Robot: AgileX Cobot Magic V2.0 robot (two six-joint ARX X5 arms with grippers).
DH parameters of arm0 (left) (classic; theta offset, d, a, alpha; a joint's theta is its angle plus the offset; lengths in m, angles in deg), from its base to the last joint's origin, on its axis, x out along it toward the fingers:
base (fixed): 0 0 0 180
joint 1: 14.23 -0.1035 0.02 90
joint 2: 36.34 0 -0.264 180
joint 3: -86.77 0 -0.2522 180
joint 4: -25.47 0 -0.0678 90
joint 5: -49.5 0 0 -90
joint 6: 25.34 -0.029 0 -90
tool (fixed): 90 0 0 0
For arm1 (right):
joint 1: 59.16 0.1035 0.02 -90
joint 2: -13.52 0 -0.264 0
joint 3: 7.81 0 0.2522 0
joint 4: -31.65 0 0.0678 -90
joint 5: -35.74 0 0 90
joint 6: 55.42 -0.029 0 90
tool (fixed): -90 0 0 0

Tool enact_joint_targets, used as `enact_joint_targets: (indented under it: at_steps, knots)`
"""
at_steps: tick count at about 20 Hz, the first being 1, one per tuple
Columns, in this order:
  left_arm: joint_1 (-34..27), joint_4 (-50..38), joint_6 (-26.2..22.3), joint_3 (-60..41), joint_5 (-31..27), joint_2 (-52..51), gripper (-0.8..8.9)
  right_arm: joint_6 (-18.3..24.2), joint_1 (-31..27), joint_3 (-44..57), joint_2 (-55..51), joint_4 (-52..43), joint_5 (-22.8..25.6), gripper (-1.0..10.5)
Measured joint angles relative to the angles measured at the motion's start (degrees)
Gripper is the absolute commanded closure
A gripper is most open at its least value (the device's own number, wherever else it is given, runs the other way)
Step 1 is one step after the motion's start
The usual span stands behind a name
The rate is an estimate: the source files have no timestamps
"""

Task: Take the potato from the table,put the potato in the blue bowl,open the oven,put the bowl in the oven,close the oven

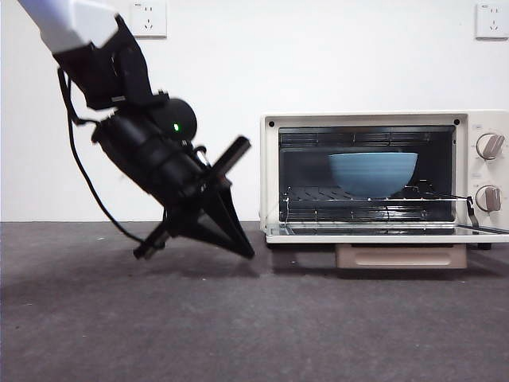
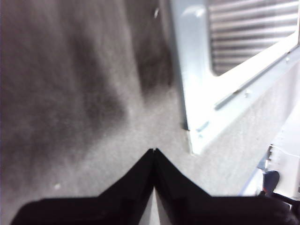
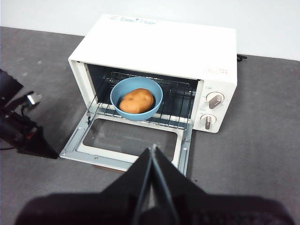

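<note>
the oven (image 1: 382,179) door (image 3: 126,143) lies open just beside the left gripper (image 1: 238,243), jaws pressed together; it could be missed and stay open.

Potato (image 3: 136,101) in bowl (image 3: 136,99) on rack inside oven (image 3: 159,51); door (image 3: 126,140) down on table (image 1: 238,318).

- The left arm slants down from the upper left corner of the front view, its white link giving way to a black wrist with a green light.
- The left gripper (image 1: 242,248) points down and to the right, jaws pressed together at the tips, holding nothing.
- The right gripper (image 3: 153,151) hangs high, tilted downward, jaws closed to a point and empty.
</note>
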Motion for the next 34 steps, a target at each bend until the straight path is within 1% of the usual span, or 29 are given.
enact_joint_targets:
  at_steps: [6, 9, 17, 21, 24, 29, 34]
  knots:
    - [1.0, -5.7, 5.0, 0.0, 0.0, 1.0, 8.21, 0.0, 0.0, 0.0, 0.0, 0.0, 0.0, 9.6]
    - [1.4, -6.4, 7.5, 0.0, -0.8, 1.0, 8.21, 0.0, 0.0, 0.0, 0.0, 0.0, 0.0, 9.6]
    - [2.8, -6.6, 9.8, 0.0, -1.4, 1.0, 8.21, -0.1, 0.0, 0.0, 0.0, 0.0, 0.0, 9.6]
    - [2.9, -8.6, 11.1, 0.0, -1.4, 1.0, 8.21, -0.2, 0.0, 0.0, 0.0, 0.0, 0.0, 9.6]
    - [2.9, -10.3, 13.2, -0.2, -0.9, 1.0, 8.21, -0.5, 0.0, 0.0, 0.0, 0.1, 0.0, 9.6]
    - [2.7, -14.2, 16.8, -0.3, 1.8, 1.0, 8.21, -0.9, 0.0, 0.0, 0.0, 0.3, 0.0, 9.6]
    - [2.7, -19.0, 19.9, -0.3, 2.2, 1.0, 8.21, -1.8, 0.0, 0.0, 0.0, 0.2, 0.0, 9.6]
